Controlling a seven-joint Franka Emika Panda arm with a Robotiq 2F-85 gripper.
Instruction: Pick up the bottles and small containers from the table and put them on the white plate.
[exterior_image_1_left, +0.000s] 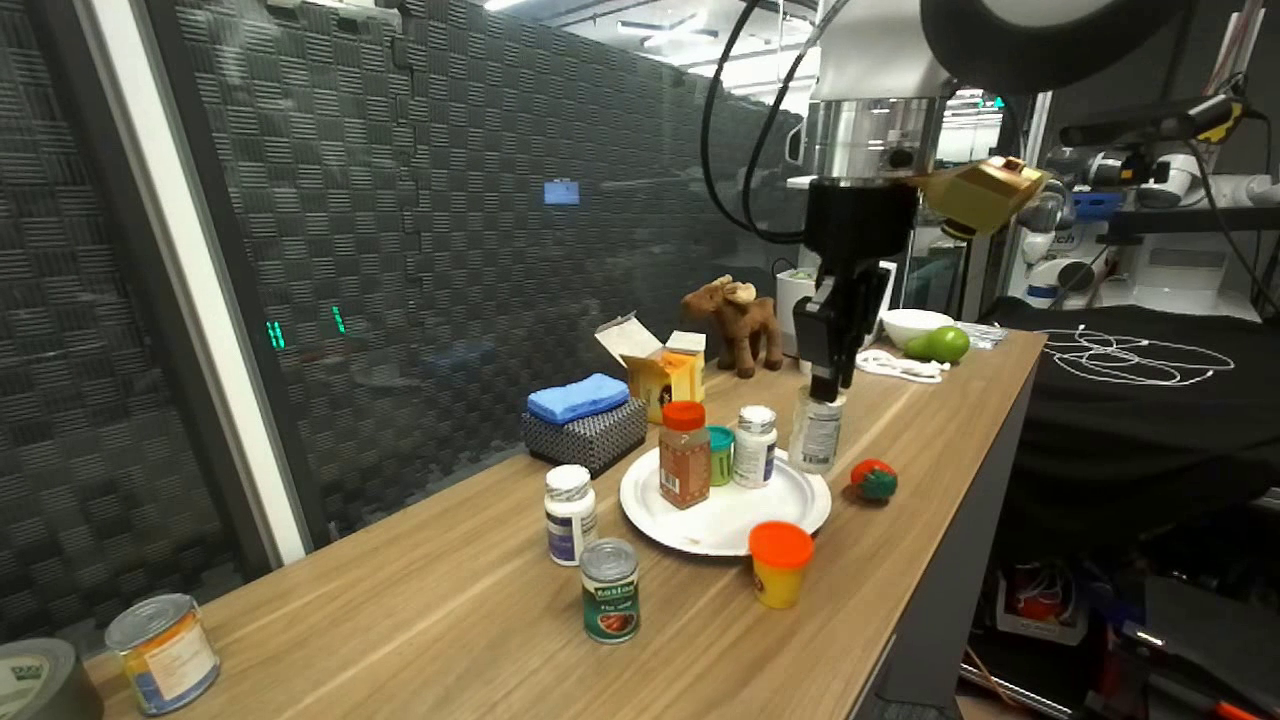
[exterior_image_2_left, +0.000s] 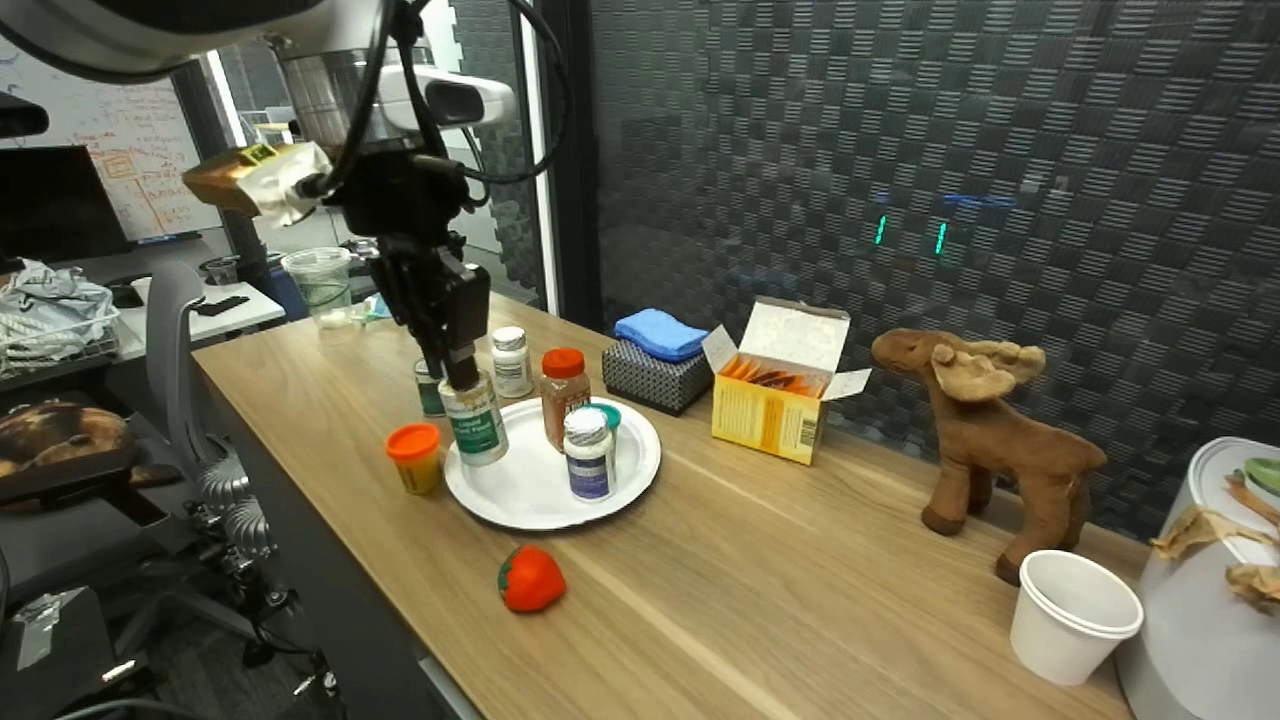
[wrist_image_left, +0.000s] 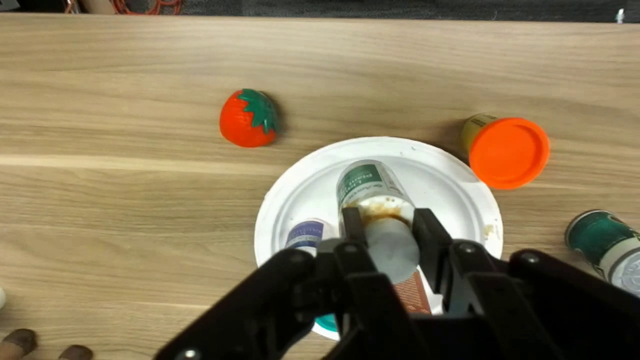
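Note:
My gripper (wrist_image_left: 387, 220) is shut on the neck of a clear bottle (wrist_image_left: 370, 185) with a green label. Upright or nearly so, this bottle (exterior_image_2_left: 475, 425) hangs a little above the white plate (exterior_image_1_left: 720, 525). On the plate stand an orange-red-capped sauce bottle (exterior_image_1_left: 685, 465), a white-capped pill bottle (exterior_image_2_left: 590, 470) and a green-lidded jar (exterior_image_1_left: 720, 462), the jar partly hidden in every view. Another white-capped pill bottle (exterior_image_1_left: 572, 530) stands on the table (exterior_image_1_left: 450, 590) beside the plate. The small cup with the orange lid (wrist_image_left: 510, 152) is also on the table, close to the plate's rim.
Near the plate are a green-labelled can (exterior_image_1_left: 610, 600) and a toy strawberry (exterior_image_2_left: 532, 578). Toward the wall stand a patterned box with a blue cloth (exterior_image_1_left: 578, 398), an open yellow box (exterior_image_2_left: 770, 415) and a toy moose (exterior_image_2_left: 990, 430). A can with a blue, orange and cream label sits at one end of the table.

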